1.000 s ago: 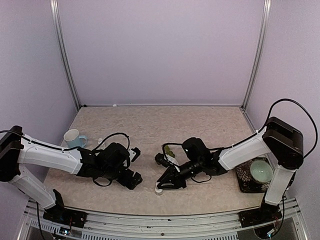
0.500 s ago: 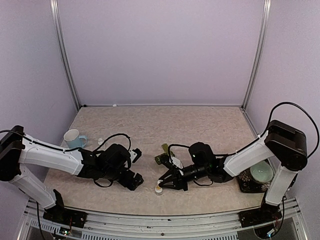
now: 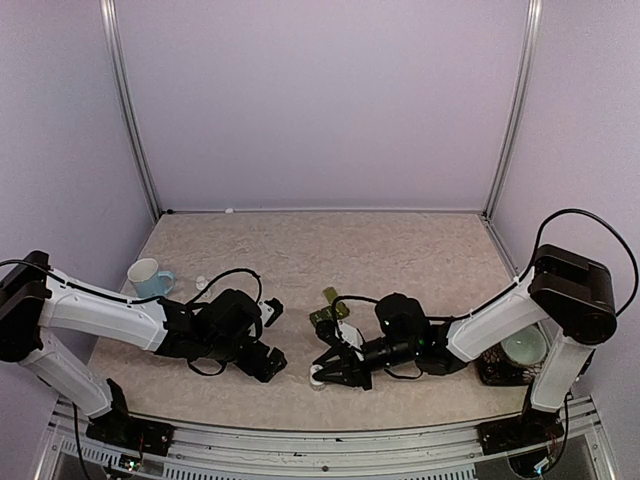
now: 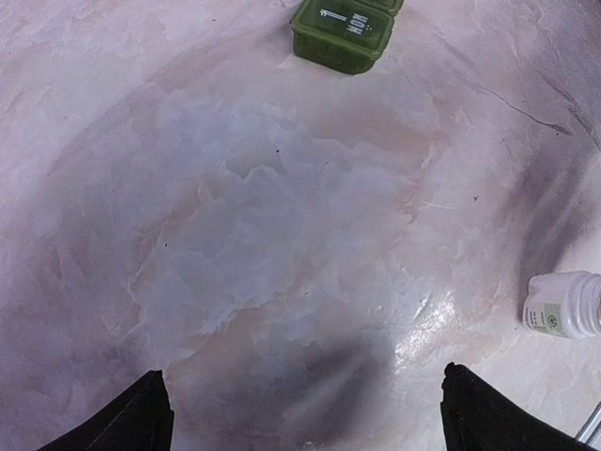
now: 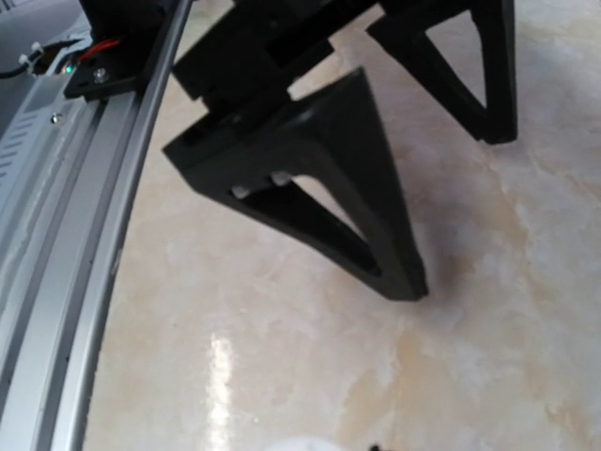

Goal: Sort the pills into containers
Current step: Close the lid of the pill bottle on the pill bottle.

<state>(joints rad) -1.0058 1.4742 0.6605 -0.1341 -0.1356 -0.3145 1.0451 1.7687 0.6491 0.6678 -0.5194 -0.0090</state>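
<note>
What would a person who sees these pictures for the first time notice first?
Both arms reach low over the marbled table, and the open left gripper and open right gripper almost meet near its front edge. A small white bottle sits right by the right gripper, with the dark green pill box a little behind it. A light blue mug stands at the far left.

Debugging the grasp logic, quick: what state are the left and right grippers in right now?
Left gripper: open, holding nothing.
Right gripper: open, holding nothing.
</note>
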